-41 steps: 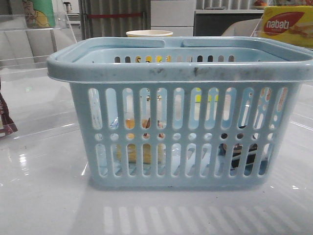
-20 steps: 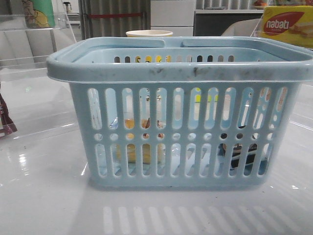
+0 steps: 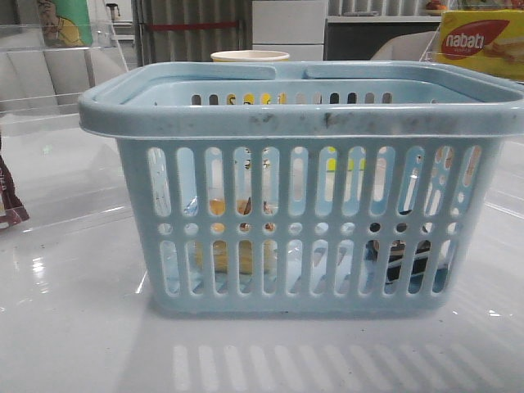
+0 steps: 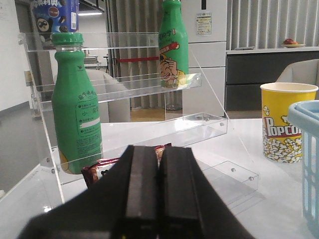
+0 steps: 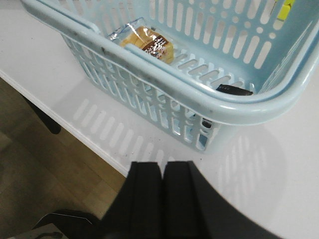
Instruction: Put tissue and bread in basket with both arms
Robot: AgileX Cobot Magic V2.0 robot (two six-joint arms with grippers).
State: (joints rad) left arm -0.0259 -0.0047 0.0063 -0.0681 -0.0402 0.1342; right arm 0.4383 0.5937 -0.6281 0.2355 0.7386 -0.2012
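Note:
The light-blue basket [image 3: 303, 123] fills the front view on the white table. Through its slots the bread [image 3: 233, 246] shows at the lower left and the dark tissue [image 3: 401, 255] at the lower right. From the right wrist view the wrapped bread [image 5: 147, 42] lies on the basket [image 5: 149, 64] floor and a sliver of the tissue [image 5: 234, 89] shows under the near rim. My right gripper [image 5: 162, 165] is shut and empty, outside the basket near the table edge. My left gripper [image 4: 159, 148] is shut and empty, facing the clear shelf.
A clear acrylic shelf [image 4: 209, 119] holds two green bottles [image 4: 76, 104], with a maroon packet [image 4: 97, 172] at its foot. A popcorn cup [image 4: 281, 122] stands beside the basket's rim [image 4: 306, 114]. A nabati box [image 3: 483, 41] sits at the back right. The table edge [image 5: 75, 127] drops to the floor.

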